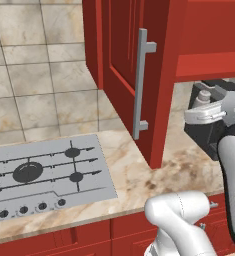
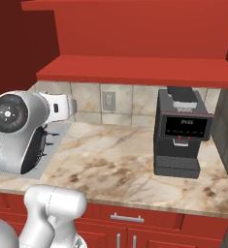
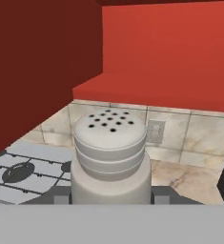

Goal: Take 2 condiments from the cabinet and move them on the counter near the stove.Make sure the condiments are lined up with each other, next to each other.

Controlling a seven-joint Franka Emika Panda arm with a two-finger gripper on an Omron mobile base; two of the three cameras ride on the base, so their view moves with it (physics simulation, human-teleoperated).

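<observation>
One shaker (image 3: 110,157) stood upright, clenched between the fingers — the stove (image 3: 23,174) lay below and left, its desk (image 3: 180,178) free beside it.

shaker (image 3: 110,157) base hidden behind the gripper, stove (image 1: 39,177) left edge cropped — fingers (image 3: 61,196) mostly hidden

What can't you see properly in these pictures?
- Shaker: in the hand view its bottom is hidden behind the gripper's grey body, so how far it is above the counter can't be told.
- Pincer: in the left base view the arm's white wrist hides it.
- Stove: its left part is cut off by the left base view's edge, and in the right base view the arm covers most of it.
</observation>
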